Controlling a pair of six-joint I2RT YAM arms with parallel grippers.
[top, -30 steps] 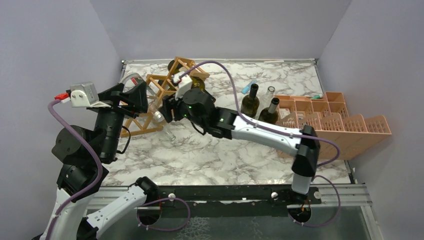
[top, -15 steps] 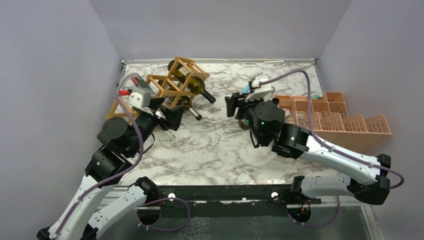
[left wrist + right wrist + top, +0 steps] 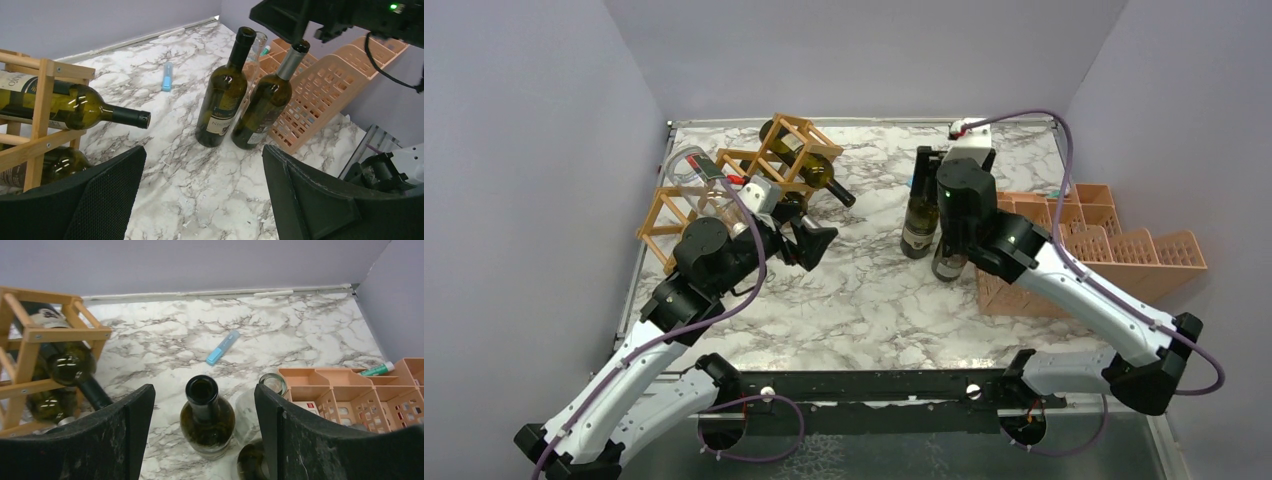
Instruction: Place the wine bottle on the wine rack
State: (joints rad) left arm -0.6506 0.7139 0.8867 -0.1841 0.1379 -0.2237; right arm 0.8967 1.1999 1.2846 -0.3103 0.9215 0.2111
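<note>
- wine bottle (image 3: 918, 215) stands upright on the surface (image 3: 864, 290), well right of the wine rack (image 3: 44, 95)
- right claw (image 3: 202, 390) spread wide above its open mouth, holding nothing
- left claw (image 3: 204, 150) spread too, near the rack
- capped bottle (image 3: 262, 110) crowds it, pink crate (image 3: 1124, 260) just beyond

Marble-patterned tabletop (image 3: 864, 300), white with grey veining. Carries a wooden wine rack (image 3: 754, 165) toward the far-left corner. Right of centre, bears two upright bottles just beside each other: an open-mouthed dark green wine bottle (image 3: 223, 105) and a dark wine bottle with a grey capsule (image 3: 262, 112), with a clear glass bottle (image 3: 272, 383) close behind. Holds a salmon-pink gridded crate (image 3: 1124, 260) along the right edge, just beside those bottles. Further back, a light-blue marker (image 3: 222, 347) lying flat, apart from the rest.
</note>
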